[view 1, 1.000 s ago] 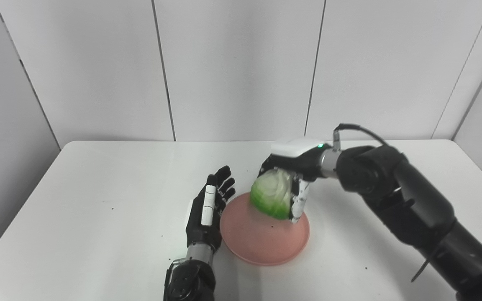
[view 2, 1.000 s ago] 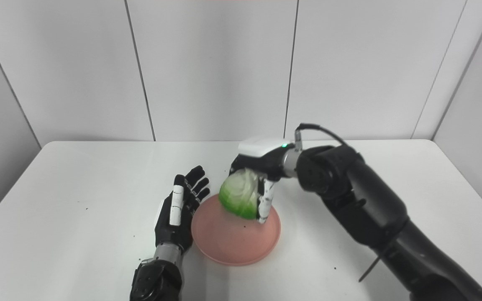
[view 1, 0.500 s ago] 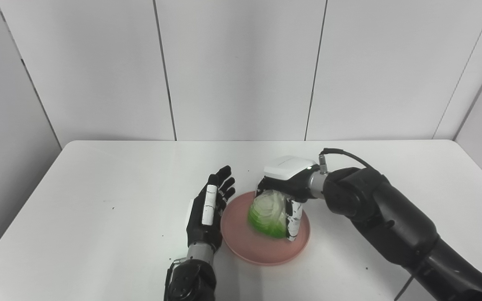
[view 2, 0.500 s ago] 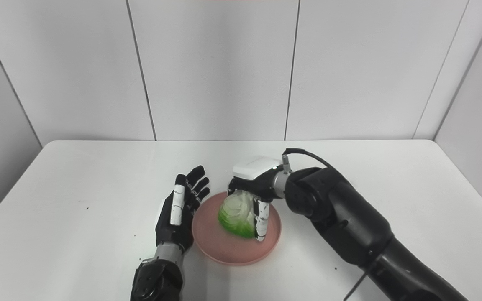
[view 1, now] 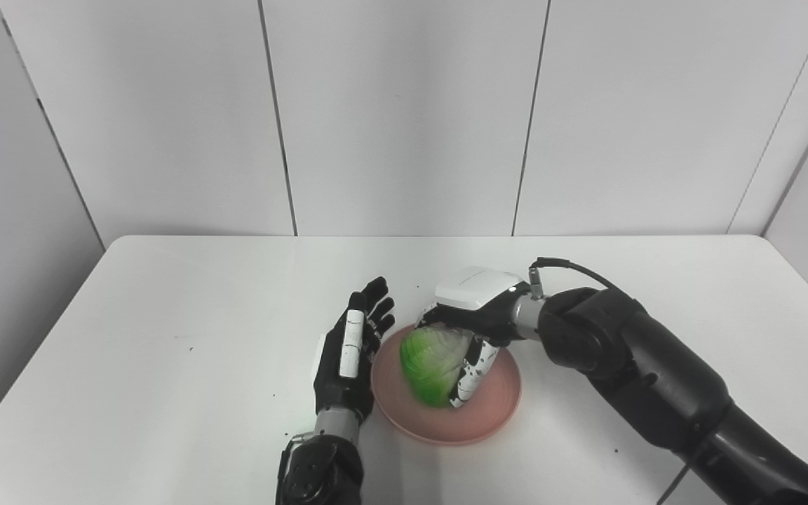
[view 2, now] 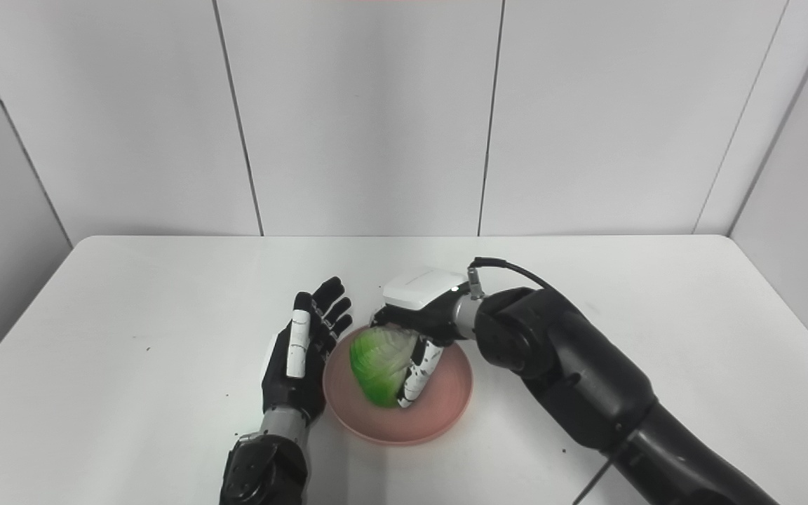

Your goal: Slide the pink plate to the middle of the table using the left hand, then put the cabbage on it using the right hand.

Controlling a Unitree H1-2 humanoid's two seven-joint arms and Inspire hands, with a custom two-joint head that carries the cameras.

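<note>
The pink plate lies near the middle of the white table. A green cabbage piece rests on the plate's left half, tilted. My right hand is over it, fingers still curled around the cabbage's top and right side. My left hand is open, fingers straight and pointing away, resting on its edge against the plate's left rim. Both show in the right eye view too: cabbage, plate.
The right arm crosses the table's right front. Small dark specks lie on the table surface. The table's far edge meets a white panelled wall.
My right hand has lowered the cabbage from above the plate's far edge down onto the plate and shifted it left. The left hand has not moved.
</note>
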